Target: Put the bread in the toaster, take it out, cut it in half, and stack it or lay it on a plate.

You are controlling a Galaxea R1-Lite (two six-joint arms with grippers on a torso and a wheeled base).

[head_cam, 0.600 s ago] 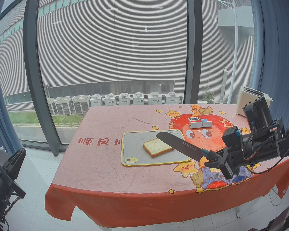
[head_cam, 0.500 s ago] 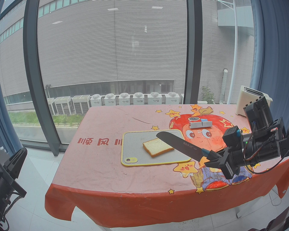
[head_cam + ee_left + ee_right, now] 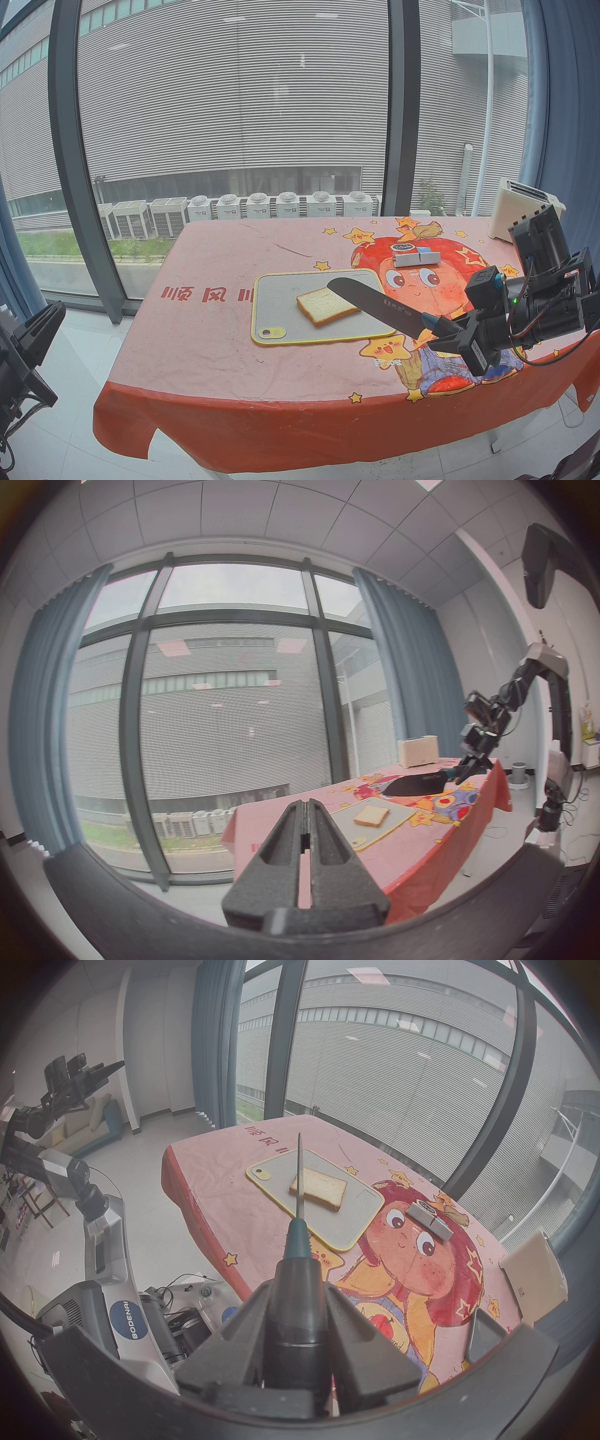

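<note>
A slice of bread (image 3: 326, 305) (image 3: 318, 1187) (image 3: 371, 815) lies flat on a grey cutting board (image 3: 281, 306) (image 3: 356, 1210) with a yellow rim. My right gripper (image 3: 461, 333) (image 3: 299, 1310) is shut on the handle of a black knife (image 3: 375, 302) (image 3: 299, 1175) (image 3: 415, 785). The blade hangs in the air above the board's right part, its tip over the bread's near-right corner. A cream toaster (image 3: 522, 206) (image 3: 534, 1275) (image 3: 418, 750) stands at the table's far right corner. My left gripper (image 3: 305, 842) (image 3: 28, 344) is shut and empty, held off the table's left side.
A small grey and white block (image 3: 417, 257) (image 3: 430, 1220) lies on the cartoon print of the pink tablecloth (image 3: 206, 337), between board and toaster. Windows stand behind the table. The table's front edge (image 3: 250, 400) drops off close below the board.
The right gripper with the knife has shifted slightly down and to the right. The left gripper has risen a little at the left edge. The bread has stayed in place.
</note>
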